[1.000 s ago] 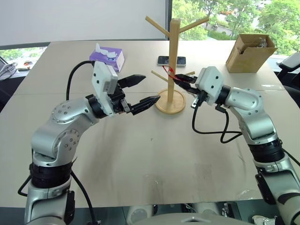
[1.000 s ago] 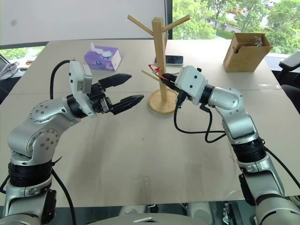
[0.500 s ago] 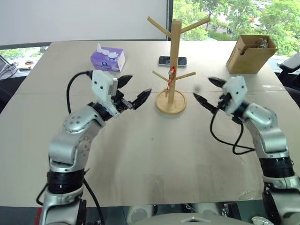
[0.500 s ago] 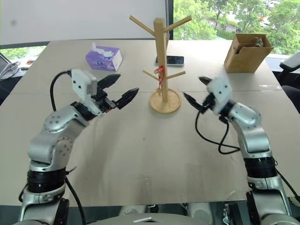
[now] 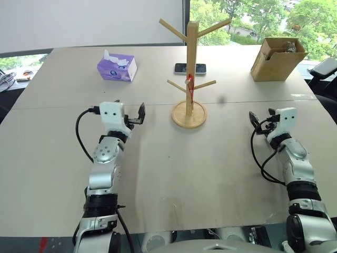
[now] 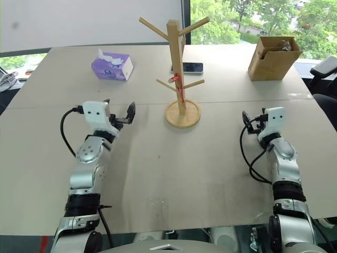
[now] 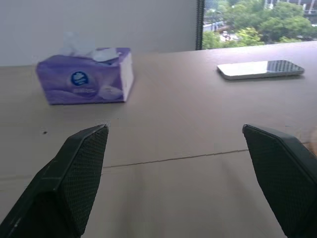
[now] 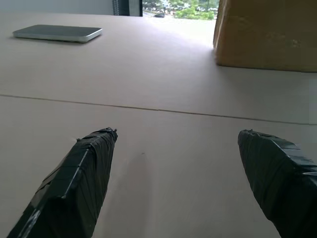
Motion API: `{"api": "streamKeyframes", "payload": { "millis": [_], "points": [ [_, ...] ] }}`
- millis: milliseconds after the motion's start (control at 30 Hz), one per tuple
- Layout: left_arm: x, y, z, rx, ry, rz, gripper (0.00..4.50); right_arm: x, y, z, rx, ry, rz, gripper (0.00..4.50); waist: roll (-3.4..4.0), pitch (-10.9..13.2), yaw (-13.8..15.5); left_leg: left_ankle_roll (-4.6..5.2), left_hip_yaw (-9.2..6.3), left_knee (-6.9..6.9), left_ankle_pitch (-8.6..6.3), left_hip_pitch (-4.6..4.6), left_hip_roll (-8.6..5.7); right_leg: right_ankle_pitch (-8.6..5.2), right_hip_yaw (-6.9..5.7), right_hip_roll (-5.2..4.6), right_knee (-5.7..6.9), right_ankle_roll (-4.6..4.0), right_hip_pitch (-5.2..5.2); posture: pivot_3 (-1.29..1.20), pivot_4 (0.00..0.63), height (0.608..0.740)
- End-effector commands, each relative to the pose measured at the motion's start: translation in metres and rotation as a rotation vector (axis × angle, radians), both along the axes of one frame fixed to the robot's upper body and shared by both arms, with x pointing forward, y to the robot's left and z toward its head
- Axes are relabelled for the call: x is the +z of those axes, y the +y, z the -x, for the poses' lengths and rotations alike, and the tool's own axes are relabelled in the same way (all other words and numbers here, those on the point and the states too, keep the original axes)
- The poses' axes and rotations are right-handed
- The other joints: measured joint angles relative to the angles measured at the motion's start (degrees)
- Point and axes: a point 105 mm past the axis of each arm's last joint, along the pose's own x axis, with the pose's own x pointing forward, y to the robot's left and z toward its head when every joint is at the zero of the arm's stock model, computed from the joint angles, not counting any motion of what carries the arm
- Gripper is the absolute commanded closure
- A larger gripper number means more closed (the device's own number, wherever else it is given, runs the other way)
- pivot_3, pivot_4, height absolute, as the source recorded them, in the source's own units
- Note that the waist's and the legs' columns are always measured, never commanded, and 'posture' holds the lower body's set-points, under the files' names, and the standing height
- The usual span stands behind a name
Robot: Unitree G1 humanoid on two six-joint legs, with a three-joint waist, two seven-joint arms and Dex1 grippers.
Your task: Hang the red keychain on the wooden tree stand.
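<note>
Your beige table (image 5: 168, 174) carries the wooden tree stand (image 5: 190, 79) at centre, a purple tissue box (image 5: 117, 68) far left, a phone (image 5: 190, 68) behind the stand, and a cardboard box (image 5: 277, 59) far right.

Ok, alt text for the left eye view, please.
The red keychain hangs on a lower peg of the wooden tree stand. Both open claws, left claw and right claw, sit low over the table, apart from it.

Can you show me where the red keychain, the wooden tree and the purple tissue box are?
red keychain (image 5: 190, 87), left eye view, on its hanging red loop.
wooden tree stand (image 5: 192, 52), left eye view, on the pole.
purple tissue box (image 7: 84, 83), left wrist view, on its front face.
</note>
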Motion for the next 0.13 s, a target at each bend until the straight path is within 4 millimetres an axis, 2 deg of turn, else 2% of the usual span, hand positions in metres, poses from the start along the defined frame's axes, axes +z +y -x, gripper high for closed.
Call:
{"api": "streamKeyframes", "payload": {
  "millis": [33, 133],
  "points": [
    [-0.006, 0.0089, 0.0054, 0.044, -0.026, 0.004, 0.0, 0.0143, -0.0038, -0.0044, -0.044, -0.071, 0.005, 0.3, 0.0, 0.0, -0.11, 0.0, 0.0, 0.0, 0.0, -0.01, 0.01, 0.0, -0.01, -0.01, 0.0, 0.0, 0.0, 0.0, 0.15, 0.74],
    [-0.014, 0.0092, 0.007, 0.054, -0.018, 0.013, 0.0, 0.0168, -0.0017, -0.0051, -0.049, -0.089, 0.011, 0.3, 0.0, 0.0, -0.1, 0.0, -0.01, 0.0, 0.0, -0.02, 0.02, 0.0, -0.02, -0.03, 0.0, 0.0, 0.0, 0.0, 0.15, 0.74]
  ]
}}
